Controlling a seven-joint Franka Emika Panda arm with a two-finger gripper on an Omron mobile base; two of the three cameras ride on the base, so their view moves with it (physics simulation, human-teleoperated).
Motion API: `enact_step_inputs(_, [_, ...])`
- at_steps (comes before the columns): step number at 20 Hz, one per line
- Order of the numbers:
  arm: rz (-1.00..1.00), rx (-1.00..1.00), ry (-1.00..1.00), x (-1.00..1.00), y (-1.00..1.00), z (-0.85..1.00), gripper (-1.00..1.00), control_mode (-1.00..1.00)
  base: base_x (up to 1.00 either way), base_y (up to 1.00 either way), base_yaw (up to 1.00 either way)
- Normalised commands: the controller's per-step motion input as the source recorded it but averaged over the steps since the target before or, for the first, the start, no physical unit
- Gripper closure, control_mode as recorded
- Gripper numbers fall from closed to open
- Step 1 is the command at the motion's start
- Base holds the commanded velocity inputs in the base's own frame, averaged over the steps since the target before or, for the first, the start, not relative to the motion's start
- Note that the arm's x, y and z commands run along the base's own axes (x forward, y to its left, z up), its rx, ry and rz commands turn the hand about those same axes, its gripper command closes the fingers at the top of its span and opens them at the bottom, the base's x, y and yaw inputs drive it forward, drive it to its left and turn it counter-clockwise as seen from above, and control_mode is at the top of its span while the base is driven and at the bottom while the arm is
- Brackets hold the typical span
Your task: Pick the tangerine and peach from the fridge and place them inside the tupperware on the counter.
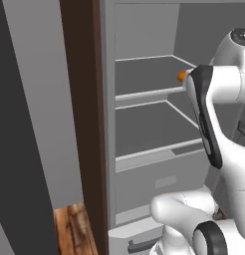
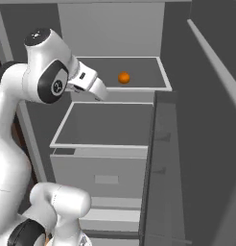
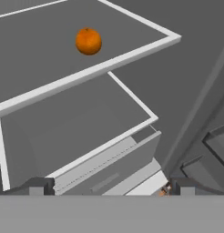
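The end effector [image 3: 109, 189] hangs released and empty before the open fridge [image 2: 110, 33]. The tangerine [image 3: 89, 41] rests alone on the upper shelf [image 2: 139, 72], well apart from the finger tips [image 3: 38, 185], ahead and slightly left of centre.

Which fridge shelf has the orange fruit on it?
The upper shelf holds the tangerine, near its front edge; the lower shelf under it carries no fruit.

- tangerine [image 3: 88, 41]: plain bright orange all over
- fridge [image 2: 110, 29]: light grey walls, darker grey shelves edged in pale white
- drawer [image 2: 103, 173]: light grey front
- cabinet panel [image 1: 84, 109]: dark brown
- floor [image 1: 72, 229]: brown wood grain
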Motion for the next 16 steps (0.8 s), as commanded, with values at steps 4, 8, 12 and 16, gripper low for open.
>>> enact_step_inputs(4, [0.0,0.0,0.0,0.61,-0.28,0.0,-1.0,-1.0,0.0,0.0,0.0])
enact_step_inputs(8, [0.0,0.0,0.0,0.61,-0.18,0.0,-1.0,-1.0,0.0,0.0,0.0])
enact_step_inputs(12, [0.0,0.0,0.0,0.56,-0.13,0.0,-1.0,-1.0,0.0,0.0,0.0])
enact_step_inputs(16, [0.0,0.0,0.0,0.49,-0.09,-0.03,-1.0,-1.0,0.0,0.0,0.0])
